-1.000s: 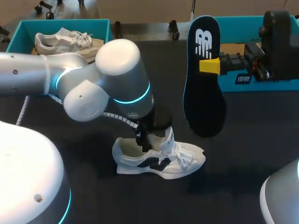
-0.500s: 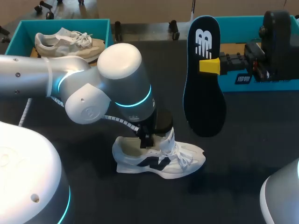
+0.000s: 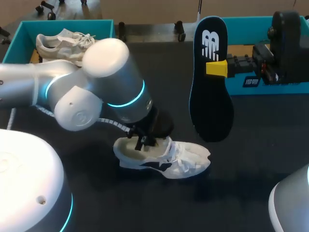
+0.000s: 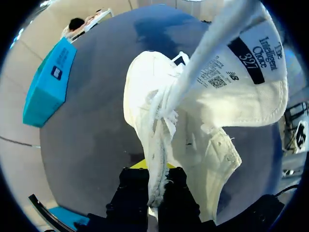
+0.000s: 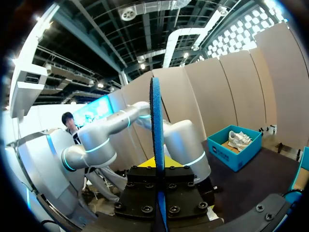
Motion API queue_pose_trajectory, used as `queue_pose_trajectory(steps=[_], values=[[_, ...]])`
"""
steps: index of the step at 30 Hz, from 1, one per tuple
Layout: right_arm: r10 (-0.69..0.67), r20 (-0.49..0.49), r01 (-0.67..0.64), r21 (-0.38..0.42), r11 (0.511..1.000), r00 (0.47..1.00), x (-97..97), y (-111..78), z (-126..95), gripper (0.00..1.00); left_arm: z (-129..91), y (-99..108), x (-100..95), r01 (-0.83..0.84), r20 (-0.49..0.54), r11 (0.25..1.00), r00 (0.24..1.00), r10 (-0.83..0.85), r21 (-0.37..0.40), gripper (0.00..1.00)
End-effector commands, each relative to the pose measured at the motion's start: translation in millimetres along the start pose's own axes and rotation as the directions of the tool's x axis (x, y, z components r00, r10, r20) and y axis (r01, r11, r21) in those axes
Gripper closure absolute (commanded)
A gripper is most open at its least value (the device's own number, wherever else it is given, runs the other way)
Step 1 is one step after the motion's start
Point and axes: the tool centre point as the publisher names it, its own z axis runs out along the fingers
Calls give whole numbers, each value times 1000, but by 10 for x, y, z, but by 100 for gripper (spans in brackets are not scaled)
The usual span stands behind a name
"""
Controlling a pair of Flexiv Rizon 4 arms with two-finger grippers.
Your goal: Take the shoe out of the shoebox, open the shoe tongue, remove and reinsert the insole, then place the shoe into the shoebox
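A white shoe with dark side marks lies on the black table near the middle. My left gripper is down at the shoe's opening, shut on the collar edge. In the left wrist view the gripper pinches the shoe's collar edge, and the tongue's labelled underside is folded up ahead of it over the shoe. My right gripper holds the black insole upright above the table, right of the shoe. From the right wrist the insole shows edge-on between the fingers of that gripper.
A teal shoebox stands at the back left with a second pale shoe inside. Another teal box sits at the back right behind my right arm. My left arm's big elbow hangs over the table's left middle.
My left gripper has closed on the shoe's collar edge. The shoe has tipped and slid slightly left. The right arm and insole have kept still.
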Motion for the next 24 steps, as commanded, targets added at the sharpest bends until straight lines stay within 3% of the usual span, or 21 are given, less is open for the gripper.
queue_pose_trajectory(steps=[1,6,8,19,24], values=[[2,0,-2,3,1000,1000,-14,8,26,100,-291,58,133,-155,58,988,987,153,28,100],[2,0,-2,3,1000,1000,-14,8,26,100,-446,88,165,-456,117,884,888,444,106,100],[2,0,-2,3,1000,1000,-14,8,26,100,-503,94,125,-467,131,871,883,451,153,100],[2,0,-2,3,1000,1000,-14,8,26,100,-503,94,125,-467,131,871,883,451,153,100],[2,0,-2,3,1000,1000,-14,8,26,100,-577,151,84,-657,151,753,746,648,15,100]])
